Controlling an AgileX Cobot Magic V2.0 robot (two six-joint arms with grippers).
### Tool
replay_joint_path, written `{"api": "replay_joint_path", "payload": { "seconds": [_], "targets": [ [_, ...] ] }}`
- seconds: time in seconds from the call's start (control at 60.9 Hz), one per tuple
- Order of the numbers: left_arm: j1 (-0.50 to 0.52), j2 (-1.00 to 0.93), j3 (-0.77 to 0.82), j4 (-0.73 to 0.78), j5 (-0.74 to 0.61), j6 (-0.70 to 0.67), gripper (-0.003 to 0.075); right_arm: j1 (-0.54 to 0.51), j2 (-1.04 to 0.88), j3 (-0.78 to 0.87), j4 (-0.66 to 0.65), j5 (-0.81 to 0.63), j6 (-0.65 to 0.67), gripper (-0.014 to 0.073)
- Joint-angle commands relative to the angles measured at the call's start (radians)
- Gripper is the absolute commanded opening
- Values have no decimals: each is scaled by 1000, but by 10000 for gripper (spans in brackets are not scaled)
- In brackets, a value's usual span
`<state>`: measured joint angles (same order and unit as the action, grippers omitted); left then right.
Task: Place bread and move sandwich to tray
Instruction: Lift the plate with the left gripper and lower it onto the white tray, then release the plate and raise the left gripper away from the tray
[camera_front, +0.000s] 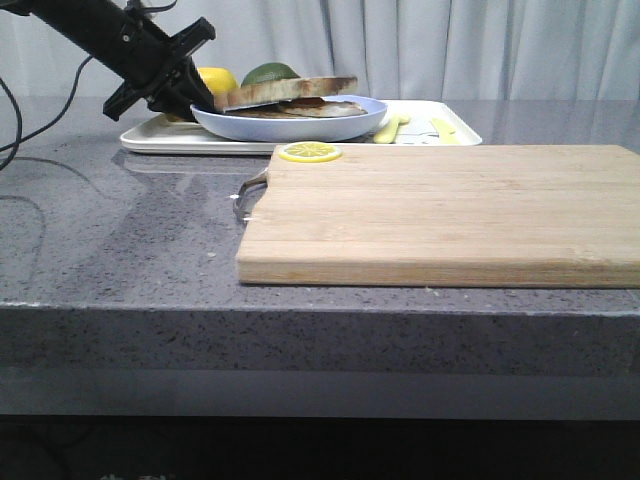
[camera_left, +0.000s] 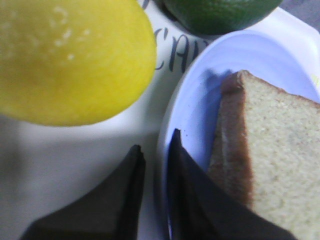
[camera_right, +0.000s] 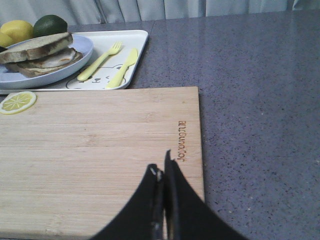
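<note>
The left gripper (camera_left: 155, 157) is seen pinching the rim of the blue plate (camera_front: 290, 124) at upper left of the front view. The sandwich (camera_front: 287, 95) sits on it, already over the tray (camera_front: 160, 138). The right gripper (camera_right: 162, 175), pressed together, hangs over the cutting board (camera_front: 450, 210), farther off.

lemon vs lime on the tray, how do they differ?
The lemon is bright yellow; the lime is dark green. In the front view the lemon sits nearer the left gripper, with the lime further right, behind the sandwich. In the left wrist view the lemon looms closest. Both are whole, rounded and on the tray.
</note>
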<state>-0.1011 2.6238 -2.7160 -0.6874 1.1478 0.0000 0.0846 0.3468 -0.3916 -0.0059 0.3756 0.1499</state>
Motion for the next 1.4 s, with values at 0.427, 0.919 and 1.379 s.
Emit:
{"api": "replay_joint_path", "payload": {
  "seconds": [0.427, 0.919, 1.379],
  "targets": [
    [23, -85, -277, 6, 67, 0, 52, -1, 6, -27, 0, -76, -1, -64],
    [-7, -263, -339, 106, 110, -38, -20, -1, 6, -27, 0, -73, -1, -64],
    [-253, -495, -40, 542, 110, -54, -20, -1, 6, -27, 0, -73, -1, -64]
  ]
}}
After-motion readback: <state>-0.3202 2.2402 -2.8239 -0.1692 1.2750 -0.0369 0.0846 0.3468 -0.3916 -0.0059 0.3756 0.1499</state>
